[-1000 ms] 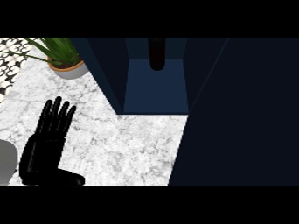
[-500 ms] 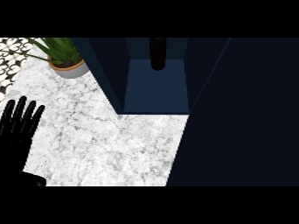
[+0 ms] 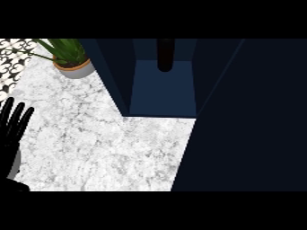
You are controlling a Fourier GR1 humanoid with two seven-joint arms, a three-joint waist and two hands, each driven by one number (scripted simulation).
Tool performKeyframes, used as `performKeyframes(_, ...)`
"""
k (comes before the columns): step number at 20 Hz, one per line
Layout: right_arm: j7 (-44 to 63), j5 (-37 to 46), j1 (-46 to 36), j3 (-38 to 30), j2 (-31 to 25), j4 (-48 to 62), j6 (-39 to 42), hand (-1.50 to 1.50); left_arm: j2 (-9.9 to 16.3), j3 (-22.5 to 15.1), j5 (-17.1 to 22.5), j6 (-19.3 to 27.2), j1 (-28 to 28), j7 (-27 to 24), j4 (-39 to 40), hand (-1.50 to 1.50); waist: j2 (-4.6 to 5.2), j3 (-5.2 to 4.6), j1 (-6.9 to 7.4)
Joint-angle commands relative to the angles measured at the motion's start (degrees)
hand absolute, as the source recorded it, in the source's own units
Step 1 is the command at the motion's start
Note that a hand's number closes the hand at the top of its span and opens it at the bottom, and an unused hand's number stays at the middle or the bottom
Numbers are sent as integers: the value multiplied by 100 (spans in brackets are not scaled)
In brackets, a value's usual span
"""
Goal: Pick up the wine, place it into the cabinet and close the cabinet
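White and grey marble covers the counter [image 3: 103, 143] in the head view, the only view there is. The stone runs from the lower left towards the middle, where it meets the dark blue cabinet [image 3: 163, 92].

The cabinet is open on the side facing the viewer. Its blue floor and inner walls show, and a large dark door panel [image 3: 256, 121] fills the right side of the view from top to bottom. The wine bottle [image 3: 165, 55] stands inside the cabinet at the back, a dark upright shape on the blue floor, apart from both side walls. No label, brand or writing can be read on it, and none shows anywhere else in the view.

At the upper left a green plant [image 3: 67, 49] with long narrow leaves sits in a round pot [image 3: 76, 69] on the counter, just beside the cabinet's left wall. Behind it, at the far left edge, is a black-and-white patterned tile floor [image 3: 0, 67].

The left hand [image 3: 4, 130] shows at the left edge of the view, black, with its fingers straight, spread and pointing up the view. It holds nothing and rests over the counter's left edge, well apart from the cabinet and the bottle. The right hand does not show.
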Motion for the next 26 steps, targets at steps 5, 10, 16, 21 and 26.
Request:
performKeyframes(5, 971, -414, -1070, 711, 1216, -169, -160, 150, 174, 194, 88, -261, -12, 33, 75, -150, 33, -11, 228)
performKeyframes(10, 1551, -569, -1962, 516, 1808, 225, -225, 150, 55, 112, 67, -264, -208, 69, 214, -150, 56, -28, 302)
performKeyframes(16, 2712, -135, -3783, 508, 3261, 1444, -726, 150, 280, 342, 191, -509, -65, 154, 309, -150, -19, -6, 165)
performKeyframes(21, 2755, -695, -5578, -376, 3876, 3084, -1034, 150, 414, 666, 443, -644, -195, 289, 436, -150, 15, 21, 83)
performKeyframes(26, 2774, -1175, -7085, -383, 3899, 4306, -1989, 150, 220, 641, 196, -617, -244, 214, 721, -150, 1, 24, 41)
